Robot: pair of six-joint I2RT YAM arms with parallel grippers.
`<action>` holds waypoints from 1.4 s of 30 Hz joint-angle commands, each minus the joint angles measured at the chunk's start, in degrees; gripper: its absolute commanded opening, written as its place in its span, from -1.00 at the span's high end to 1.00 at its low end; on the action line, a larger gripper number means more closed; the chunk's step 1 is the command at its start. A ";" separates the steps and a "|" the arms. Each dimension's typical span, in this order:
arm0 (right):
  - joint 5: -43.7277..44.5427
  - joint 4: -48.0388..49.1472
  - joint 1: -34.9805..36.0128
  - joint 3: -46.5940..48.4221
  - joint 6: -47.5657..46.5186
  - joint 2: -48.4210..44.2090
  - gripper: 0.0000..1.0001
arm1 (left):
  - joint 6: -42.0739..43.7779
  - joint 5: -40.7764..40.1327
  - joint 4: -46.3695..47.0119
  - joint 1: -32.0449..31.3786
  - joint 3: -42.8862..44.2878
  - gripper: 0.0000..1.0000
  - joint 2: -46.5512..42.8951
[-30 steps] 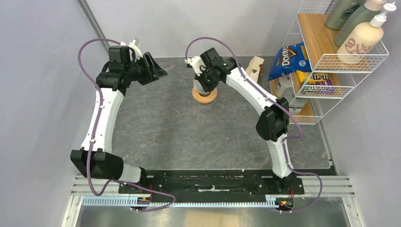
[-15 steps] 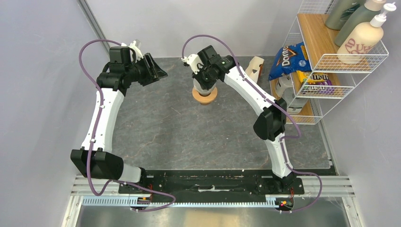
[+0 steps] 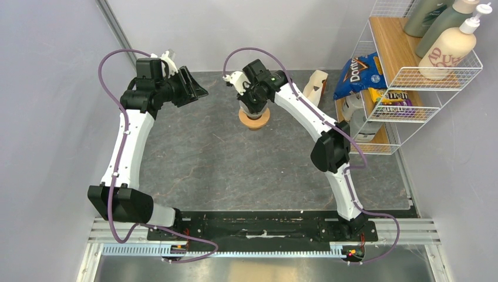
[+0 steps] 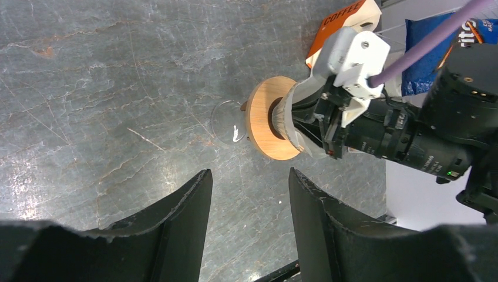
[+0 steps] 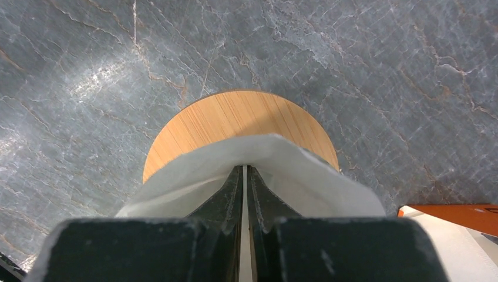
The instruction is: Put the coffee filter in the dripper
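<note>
Centre frame, the right gripper (image 5: 245, 171), jaws nearly closed, presses, empty, inside the thin white paper cone filter (image 5: 305, 176) at the mouth of the clear glass dripper (image 5: 235, 114) with its tan wooden collar (the left gripper (image 4: 248, 179) idles half-open and empty, upper left overhead), a seating step likely needing a centred push, then withdrawal.

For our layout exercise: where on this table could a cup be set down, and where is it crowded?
Bare: the table stretch from its near edge to the dripper, also left of it. Crowded: far right, by the coffee box, chips bag and wire rack.

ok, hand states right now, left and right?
Left hand: open, holding nothing.
Right hand: closed, holding nothing, inside the coffee filter, above the dripper.
</note>
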 commanded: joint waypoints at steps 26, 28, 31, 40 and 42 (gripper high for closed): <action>-1.80 -3.33 0.02 6.71 -1.00 0.03 0.79 | 1.39 3.07 4.18 0.44 -1.05 -0.15 -0.78; -1.73 -3.33 0.01 7.06 -0.82 -0.26 0.79 | 1.30 3.25 4.30 0.45 -0.80 -0.15 -0.40; -1.71 -3.48 0.01 7.39 -0.59 -0.79 0.79 | 1.45 3.39 4.47 0.44 -0.50 -0.15 -0.15; -1.81 -2.89 0.01 9.62 0.58 -4.24 0.78 | 2.03 4.26 6.10 0.39 -1.22 -0.16 0.27; -2.13 -1.80 0.01 9.19 1.12 -5.58 0.78 | 2.41 4.27 6.46 0.45 -1.07 -0.18 0.29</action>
